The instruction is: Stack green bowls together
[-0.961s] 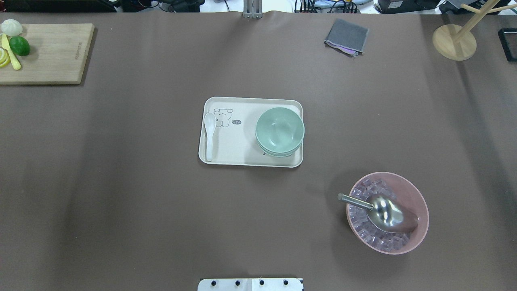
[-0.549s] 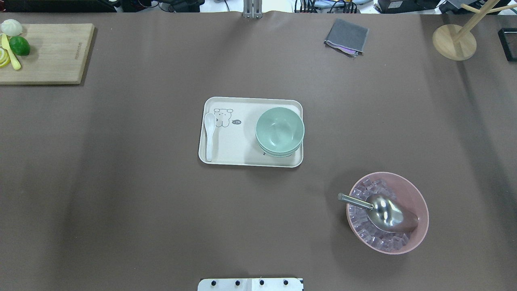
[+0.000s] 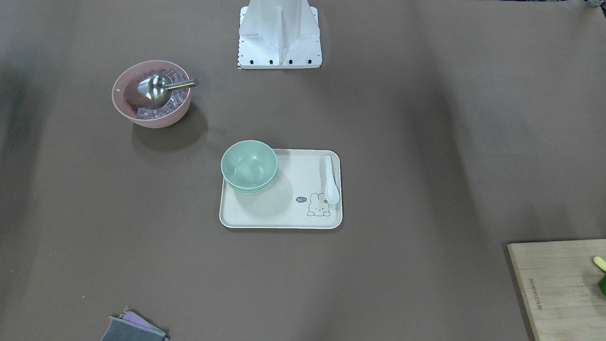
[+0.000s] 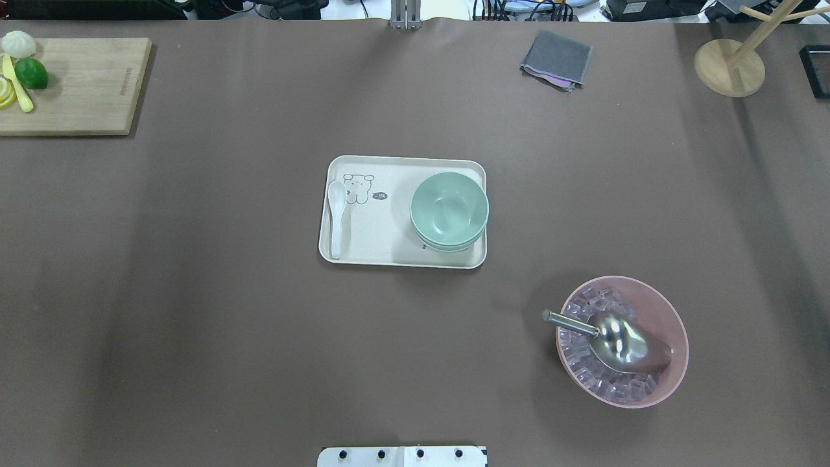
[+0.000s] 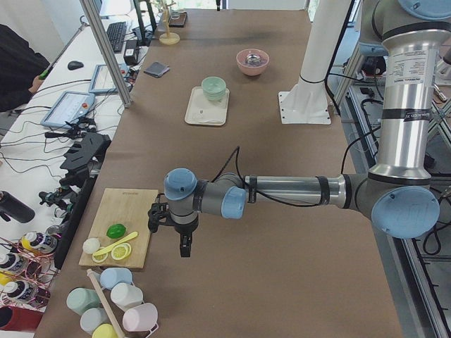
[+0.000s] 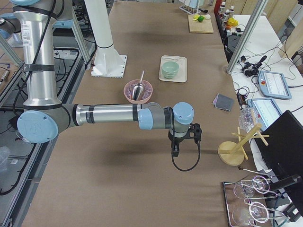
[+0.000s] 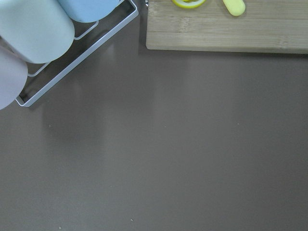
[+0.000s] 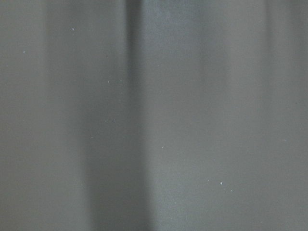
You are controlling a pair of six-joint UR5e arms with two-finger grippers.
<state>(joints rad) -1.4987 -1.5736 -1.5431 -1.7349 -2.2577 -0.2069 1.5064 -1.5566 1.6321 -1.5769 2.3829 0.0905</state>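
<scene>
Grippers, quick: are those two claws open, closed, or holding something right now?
Left gripper: holding nothing; open or closed cannot be told, as it shows only in a side view.
Right gripper: holding nothing; open or closed cannot be told, for the same reason.

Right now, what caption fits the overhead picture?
Green bowls stacked on a tray beside a white spoon, pink bowl of ice nearby.

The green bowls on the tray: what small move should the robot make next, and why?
Probably none; I would leave it parked. The green bowls already sit nested in one stack on the tray, no loose green bowl shows on the table, and the left gripper and right gripper hang far off near the table's ends.
</scene>
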